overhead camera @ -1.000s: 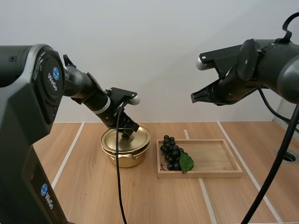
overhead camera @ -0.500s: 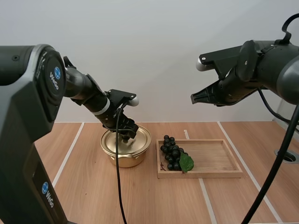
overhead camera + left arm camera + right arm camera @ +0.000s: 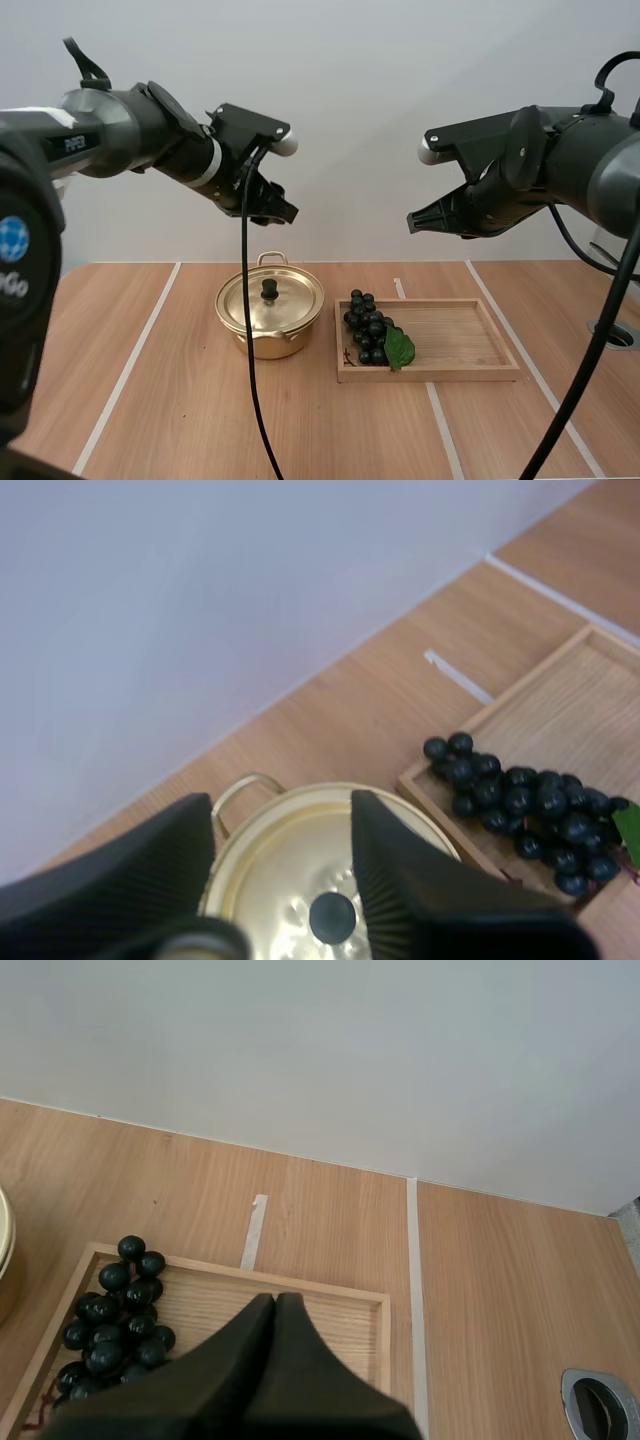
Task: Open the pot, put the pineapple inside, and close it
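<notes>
While my left gripper (image 3: 284, 209) hangs in the air above the pot (image 3: 262, 340), its fingers stand apart with nothing between them. Seen from that wrist, the two ribbed faces frame the black knob (image 3: 333, 917) of the lid (image 3: 290, 305) far below. The gold pot sits on the table (image 3: 180, 400) left of centre with its lid on and a loop handle at its far side. Just right of it lies a wooden tray (image 3: 450, 338). A bunch of dark grapes (image 3: 366, 328) with a green leaf (image 3: 399, 348) rests in the tray's left end, close to the pot. My right gripper (image 3: 413, 222) hangs high over the tray, fingers clenched together into one dark wedge, gripping nothing.
</notes>
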Available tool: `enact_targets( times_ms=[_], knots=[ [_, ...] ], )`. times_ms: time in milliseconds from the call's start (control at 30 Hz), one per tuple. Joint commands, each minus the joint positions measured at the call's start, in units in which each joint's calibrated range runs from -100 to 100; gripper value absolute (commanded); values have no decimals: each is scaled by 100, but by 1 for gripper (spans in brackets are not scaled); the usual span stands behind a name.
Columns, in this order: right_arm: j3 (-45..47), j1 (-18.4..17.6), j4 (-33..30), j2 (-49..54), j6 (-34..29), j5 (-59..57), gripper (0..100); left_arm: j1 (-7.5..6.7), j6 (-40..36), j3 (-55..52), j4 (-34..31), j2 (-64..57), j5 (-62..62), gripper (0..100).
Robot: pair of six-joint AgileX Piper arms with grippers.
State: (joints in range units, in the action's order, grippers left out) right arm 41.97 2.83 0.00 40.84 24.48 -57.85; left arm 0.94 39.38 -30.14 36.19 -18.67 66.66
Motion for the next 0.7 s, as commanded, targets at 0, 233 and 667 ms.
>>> enact_targets(
  times_ms=[0, 233, 667],
  knots=[
    [37, 30, 0, 64, 54, 235, 0, -8, 50, 50, 74, -708, -34, 30],
    [37, 30, 0, 157, 54, 284, 0, -8, -35, 50, -219, -2199, -339, 0],
    [37, 30, 0, 2352, 54, 595, 0, 11, -748, -268, -219, -4628, -1176, 0]
  ],
)
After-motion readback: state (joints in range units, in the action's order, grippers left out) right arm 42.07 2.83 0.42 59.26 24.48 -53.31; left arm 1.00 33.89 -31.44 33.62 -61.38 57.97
